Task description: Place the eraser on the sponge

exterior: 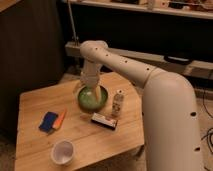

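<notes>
Gripper (90, 92) over bowl (103, 101); eraser (104, 120) label illegible

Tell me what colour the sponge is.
The sponge is blue, camera view; the gripper hangs above the green bowl.

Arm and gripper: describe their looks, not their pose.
The arm is a thick, smooth white tube with rounded joints and small dark dots along its shell. No cables show on it. The gripper, pale like the arm, hangs above the green bowl on the wooden table.
</notes>
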